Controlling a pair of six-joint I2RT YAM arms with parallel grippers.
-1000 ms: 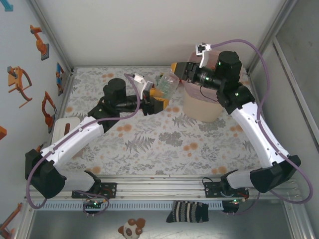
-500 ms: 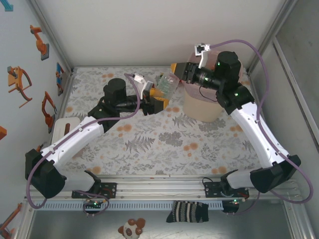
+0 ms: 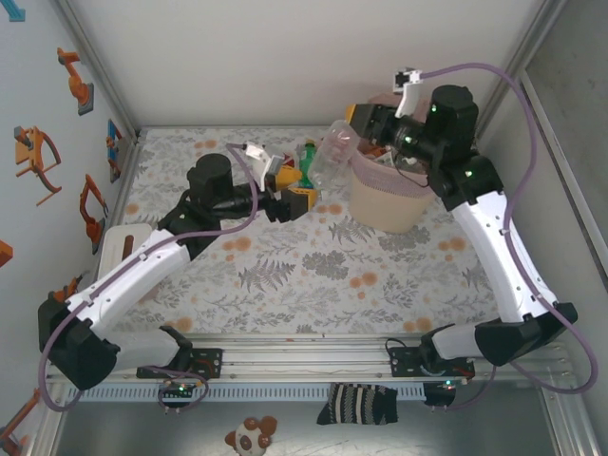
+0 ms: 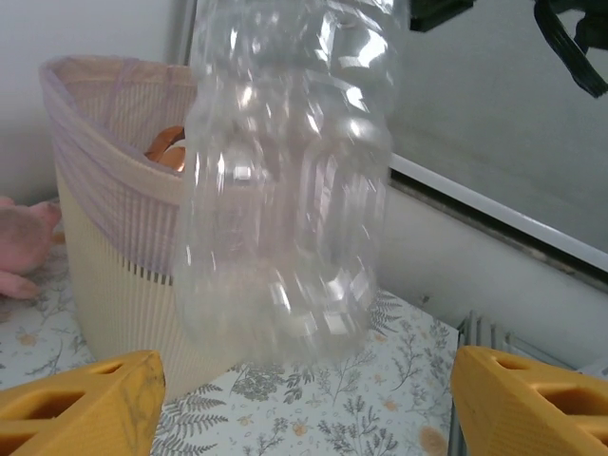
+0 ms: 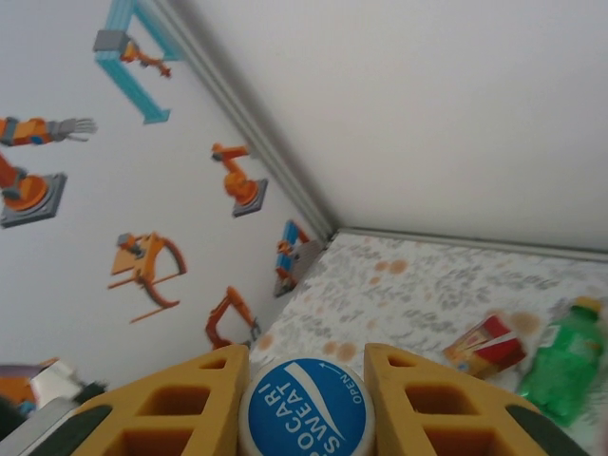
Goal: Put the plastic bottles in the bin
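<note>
The right gripper (image 3: 361, 123) is at about 1 o'clock on the floral-patterned table (image 3: 313, 275). In the right wrist view its yellow fingers (image 5: 161, 404) are clamped on either side of a blue screw cap printed in white (image 5: 306, 413). The body under the cap is hidden there. Overhead, that cap belongs to a clear ribbed plastic bottle (image 3: 332, 157), which sits just beside the 9 o'clock side of the rim of the tall pink mesh wastebasket with a beige lower body (image 3: 380, 204). The right arm covers the far rim of the basket.

The left gripper (image 3: 290, 185) is at the bottle's 8 o'clock. In the left wrist view its orange fingers (image 4: 81, 404) stand wide apart, one in each lower corner, and neither touches anything. The clear bottle (image 4: 285, 180) stands roughly upright ahead of them. Its top is cut off by the frame edge, and whether its base meets the table cannot be told.

The basket (image 4: 104, 247) lies at the bottle's 9 o'clock. Something rounded and orange-brown (image 4: 166, 147) shows over its rim, and the rest of the contents are hidden. A pink soft thing (image 4: 19, 247) is cut off at the left edge.

A green plastic bottle (image 5: 560, 361) lies on the table next to a small red-and-yellow item (image 5: 484, 344) that is too small to identify.
</note>
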